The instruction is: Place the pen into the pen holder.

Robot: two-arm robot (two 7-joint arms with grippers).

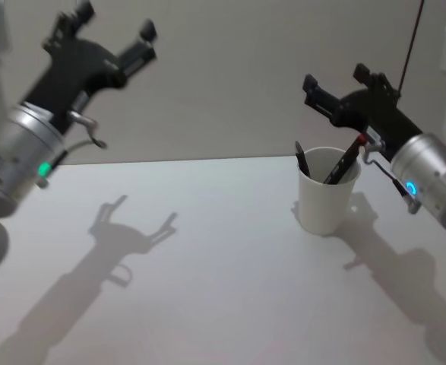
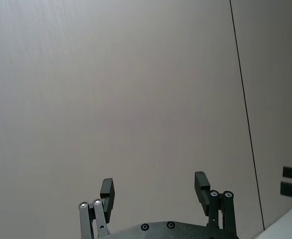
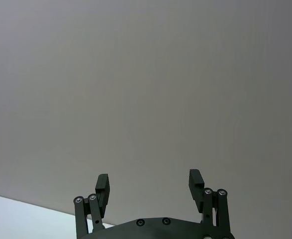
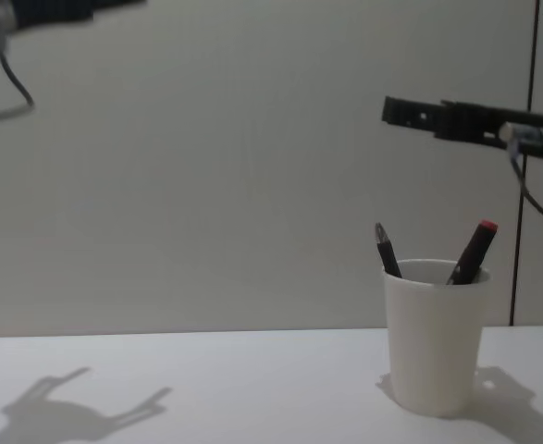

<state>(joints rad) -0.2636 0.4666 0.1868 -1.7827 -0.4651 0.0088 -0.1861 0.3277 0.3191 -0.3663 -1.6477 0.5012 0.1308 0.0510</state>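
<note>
Tapered white paper cup (image 1: 327,192) stands on the right of the matte table (image 1: 207,258), two dark pens (image 1: 344,161) leaning inside. Left gripper (image 1: 116,34) and right gripper (image 1: 336,80) both spread, empty, raised above the table.

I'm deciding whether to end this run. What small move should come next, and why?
Probably none beyond parking the arms. Two pens, one black and one red-capped, stand in the cup. The right gripper is open and raised above and behind the cup; the left gripper is open, high on the other side. No pen lies on the table.
</note>
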